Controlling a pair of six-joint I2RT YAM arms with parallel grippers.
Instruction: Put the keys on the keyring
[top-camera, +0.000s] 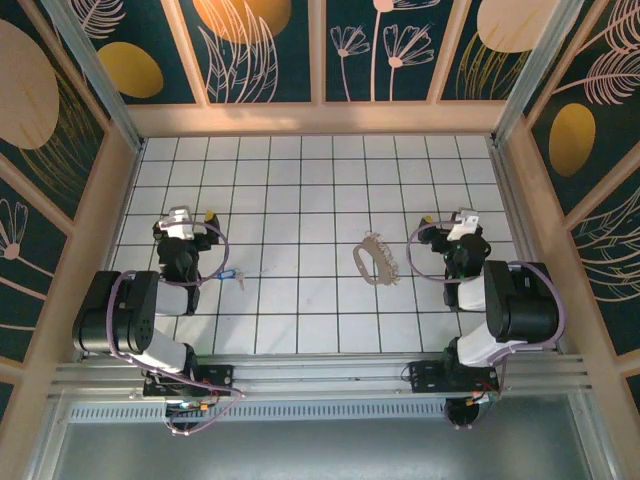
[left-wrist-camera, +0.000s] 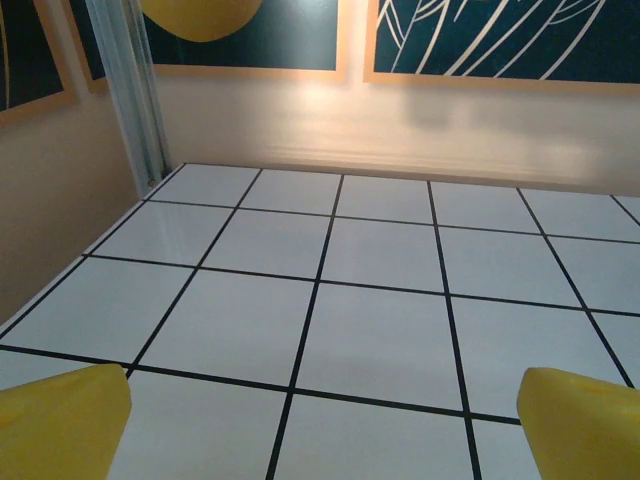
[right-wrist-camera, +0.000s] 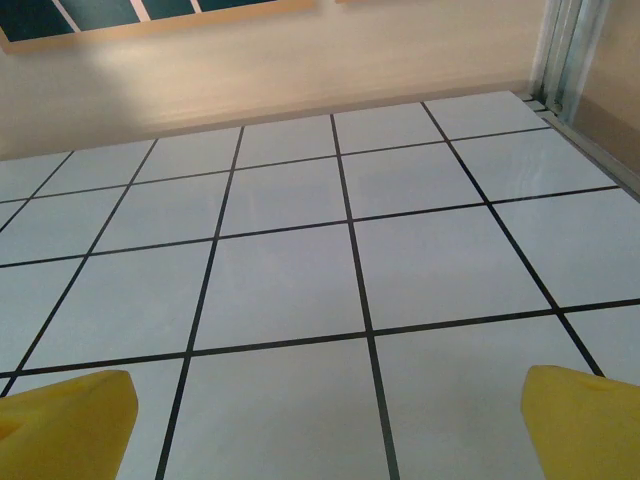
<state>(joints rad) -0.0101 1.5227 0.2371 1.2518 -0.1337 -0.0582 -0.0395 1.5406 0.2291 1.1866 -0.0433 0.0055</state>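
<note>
Blue-headed keys lie on the white tiles at left; beige keyring right of centre, well apart. Fingers spread wide, holding nothing: left gripper, right gripper.

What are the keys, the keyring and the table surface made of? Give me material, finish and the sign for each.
The keys: blue head looks like plastic, pale blade like metal; too small to be sure.
The keyring: beige bumpy loop, probably cord or beaded chain, matte.
The table surface: white squares with black lines, smooth and glossy, as it mirrors the wall's light; tile or printed laminate.
</note>
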